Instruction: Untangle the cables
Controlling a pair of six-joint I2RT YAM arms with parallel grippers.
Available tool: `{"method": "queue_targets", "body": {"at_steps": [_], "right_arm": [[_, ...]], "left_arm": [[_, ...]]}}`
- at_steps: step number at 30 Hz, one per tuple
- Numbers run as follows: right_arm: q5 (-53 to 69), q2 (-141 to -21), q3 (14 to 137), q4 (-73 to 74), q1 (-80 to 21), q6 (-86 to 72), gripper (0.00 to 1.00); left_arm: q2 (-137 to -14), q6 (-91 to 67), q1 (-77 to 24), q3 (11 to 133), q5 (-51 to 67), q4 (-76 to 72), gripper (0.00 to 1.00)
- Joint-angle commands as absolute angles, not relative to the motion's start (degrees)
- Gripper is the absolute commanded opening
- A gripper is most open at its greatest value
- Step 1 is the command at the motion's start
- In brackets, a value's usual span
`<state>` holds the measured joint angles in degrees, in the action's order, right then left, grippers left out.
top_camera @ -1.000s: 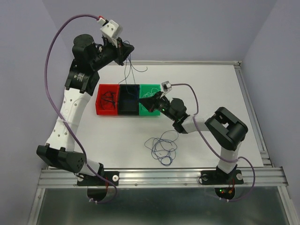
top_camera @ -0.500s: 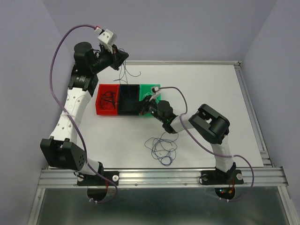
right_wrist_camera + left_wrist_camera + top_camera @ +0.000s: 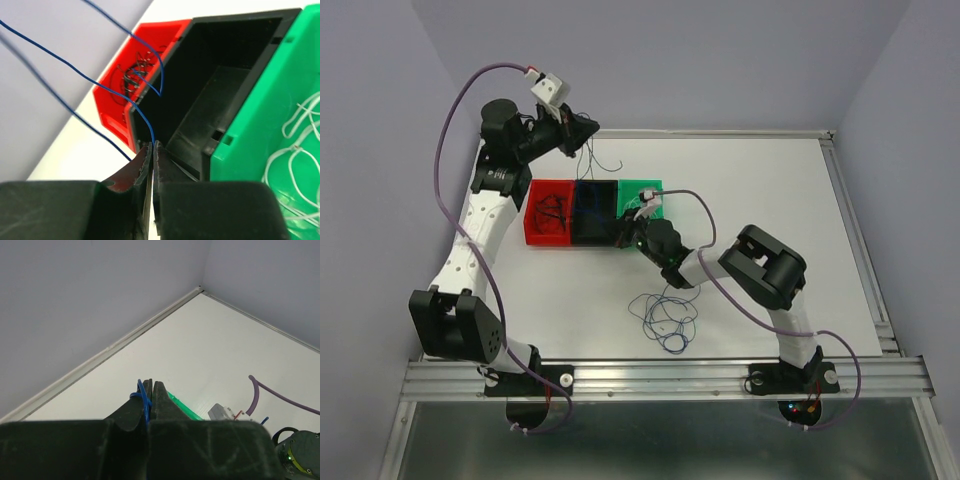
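At border of green bin (image 3: 250, 130) and black bin (image 3: 225, 85): right tool (image 3: 151, 150) pinched together on blue cable (image 3: 142, 116).
Left tool (image 3: 150, 390) clamped on blue cable too, perhaps the same one. Lower both tools slowly, loose loops (image 3: 670, 343) in front of right tool on worktop (image 3: 770, 180). No legible writing.

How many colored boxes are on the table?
3, side by side in a row: the red box on the left, the black box in the middle, the green box on the right. None seems hidden.
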<state>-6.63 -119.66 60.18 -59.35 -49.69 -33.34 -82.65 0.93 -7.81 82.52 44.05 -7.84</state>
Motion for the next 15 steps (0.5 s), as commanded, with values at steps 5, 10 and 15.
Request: {"method": "queue_targets", "body": {"at_steps": [5, 10, 15], "right_arm": [[-12.65, -122.43, 63.02, -56.87, -51.59, -31.47, 0.09], [-14.67, -121.99, 62.75, -56.87, -52.21, -30.50, 0.18], [-16.52, -121.82, 62.31, -56.95, -53.00, -30.50, 0.29]], "left_arm": [[-82.00, 0.26, -7.65, 79.72, 45.97, -16.26, 0.00], [-81.48, -2.28, -7.65, 75.50, 45.09, -21.34, 0.00], [-81.48, -0.27, -7.65, 75.06, 42.98, -19.60, 0.00]]}}
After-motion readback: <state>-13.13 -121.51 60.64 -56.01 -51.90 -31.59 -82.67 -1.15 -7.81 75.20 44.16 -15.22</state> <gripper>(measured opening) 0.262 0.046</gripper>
